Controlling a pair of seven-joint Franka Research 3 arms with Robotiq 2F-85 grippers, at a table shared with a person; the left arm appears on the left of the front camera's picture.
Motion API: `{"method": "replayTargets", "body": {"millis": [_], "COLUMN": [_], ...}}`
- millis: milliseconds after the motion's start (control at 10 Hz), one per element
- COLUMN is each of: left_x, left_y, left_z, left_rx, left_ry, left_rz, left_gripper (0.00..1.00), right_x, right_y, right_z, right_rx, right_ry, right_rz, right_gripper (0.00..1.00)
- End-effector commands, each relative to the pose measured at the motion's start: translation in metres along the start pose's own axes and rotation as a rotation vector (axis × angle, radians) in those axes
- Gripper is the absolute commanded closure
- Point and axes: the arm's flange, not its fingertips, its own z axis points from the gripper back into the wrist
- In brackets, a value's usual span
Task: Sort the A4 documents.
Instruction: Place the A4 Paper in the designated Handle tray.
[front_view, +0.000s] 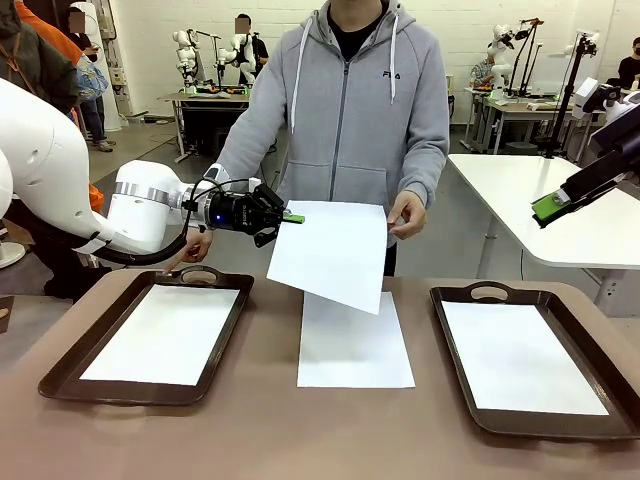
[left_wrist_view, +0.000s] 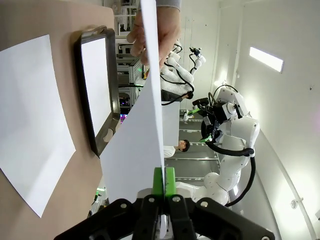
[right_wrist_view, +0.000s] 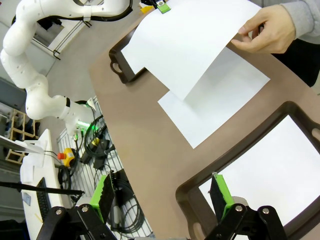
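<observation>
left pincer (front_view: 291, 216) clamps raised sheet (front_view: 330, 252) corner; person's hand (front_view: 406, 214) opposite edge

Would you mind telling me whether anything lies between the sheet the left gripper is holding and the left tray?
Nothing visible lies between them. The left gripper is shut on one edge of the raised sheet, while the person's hand pinches the opposite edge. The left tray already holds one flat sheet.
</observation>
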Motion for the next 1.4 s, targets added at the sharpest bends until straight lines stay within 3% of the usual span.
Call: {"method": "replayTargets", "body": {"millis": [0,300,600,800,1000,1100,1300], "left_x": [0.001,0.000,-0.032,-0.058,-0.079,-0.088,-0.099], "left_y": [-0.001,0.000,-0.018,-0.026,-0.015,-0.006,0.015], "left_z": [-0.001,0.000,0.043,0.072,0.095,0.106,0.134], "left_rx": [-0.009,0.000,0.083,0.143,0.195,0.221,0.218], "left_ry": [-0.005,0.000,0.026,0.105,0.151,0.219,0.227], "left_rz": [-0.001,0.000,0.072,0.093,0.105,0.042,-0.013], "left_gripper": [1.00,0.99,0.99,0.99,0.99,0.99,0.99], "right_x": [-0.001,-0.001,-0.001,-0.001,-0.001,-0.001,-0.001], "right_y": [0.000,0.000,0.000,0.000,0.000,0.000,0.000], "right_z": [-0.002,-0.002,-0.002,-0.002,-0.002,-0.002,-0.002], "right_rx": [0.005,0.005,0.005,0.005,0.005,0.005,0.005], "right_ry": [-0.011,-0.011,-0.011,-0.011,-0.011,-0.011,-0.011], "right_rz": [0.002,0.002,0.002,0.002,0.002,0.002,0.002], "right_gripper": [0.00,0.00,0.00,0.00,0.00,0.00,0.00]}}
